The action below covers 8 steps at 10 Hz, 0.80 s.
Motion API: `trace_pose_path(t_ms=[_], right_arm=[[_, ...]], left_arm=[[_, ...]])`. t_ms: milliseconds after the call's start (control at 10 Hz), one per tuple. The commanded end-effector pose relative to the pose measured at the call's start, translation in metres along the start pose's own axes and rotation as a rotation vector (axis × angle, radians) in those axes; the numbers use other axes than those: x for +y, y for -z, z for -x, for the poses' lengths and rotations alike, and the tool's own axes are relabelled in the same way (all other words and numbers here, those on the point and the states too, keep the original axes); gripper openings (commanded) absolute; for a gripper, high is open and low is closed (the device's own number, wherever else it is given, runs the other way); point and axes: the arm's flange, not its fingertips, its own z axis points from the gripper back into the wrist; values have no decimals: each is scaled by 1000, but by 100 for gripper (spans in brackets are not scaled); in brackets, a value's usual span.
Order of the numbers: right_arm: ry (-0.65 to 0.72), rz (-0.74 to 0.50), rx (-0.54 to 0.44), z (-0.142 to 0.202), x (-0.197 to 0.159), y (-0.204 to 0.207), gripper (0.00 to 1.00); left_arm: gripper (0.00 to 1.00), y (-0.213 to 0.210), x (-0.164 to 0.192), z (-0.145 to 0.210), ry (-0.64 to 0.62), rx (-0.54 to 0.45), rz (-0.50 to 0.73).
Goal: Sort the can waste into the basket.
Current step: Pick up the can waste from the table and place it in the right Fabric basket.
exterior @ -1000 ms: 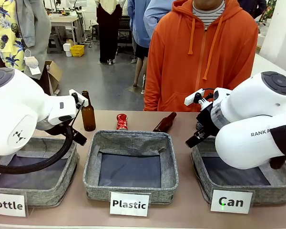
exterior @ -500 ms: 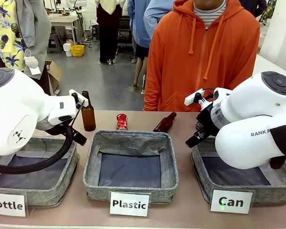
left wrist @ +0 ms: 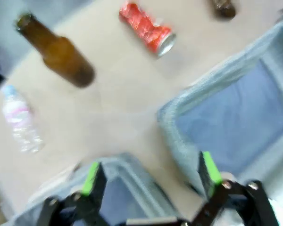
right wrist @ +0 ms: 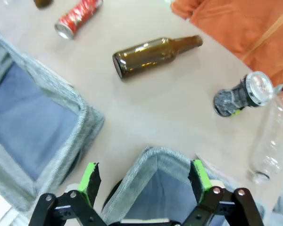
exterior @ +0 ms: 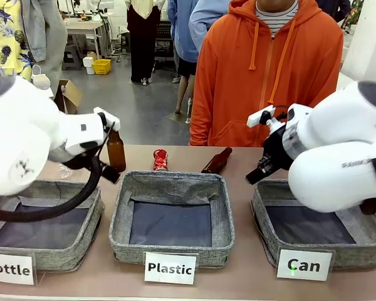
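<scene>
Front view: the red can (exterior: pixel 160 160) lies at the table's (exterior: pixel 250 276) far side, behind the Plastic basket (exterior: pixel 120 216). The Can basket (exterior: pixel 263 210) sits near right.
Left wrist view: my left hand (left wrist: pixel 149 169) is open, holding nothing.
Right wrist view: my right hand (right wrist: pixel 144 174) is open and empty over the Can basket's corner. The dark can (right wrist: pixel 240 96) lies beyond on the table.
</scene>
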Motion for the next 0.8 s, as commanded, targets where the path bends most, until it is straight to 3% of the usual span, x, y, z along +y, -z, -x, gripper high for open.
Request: trace_pose_path(t_ms=[0,100,200,300,500,700], right_arm=[[209,-97,7,-8,1,-72,100],[274,-179,45,0,-6,-94,100],[326,-343,53,14,-24,-118,100],[389,-462,16,29,-48,-138,100],[550,-646,-70,73,-111,-165,100],[710,-771,-214,125,-170,-176,100]], left_arm=[[100,-94,-17,-13,-151,-50,134],[100,-122,-17,-2,-141,-64,211],[100,-152,-3,17,-121,-73,314],[100,-171,23,38,-145,-79,347],[100,-189,97,95,-327,-138,447],[100,-180,172,170,-580,-203,559]])
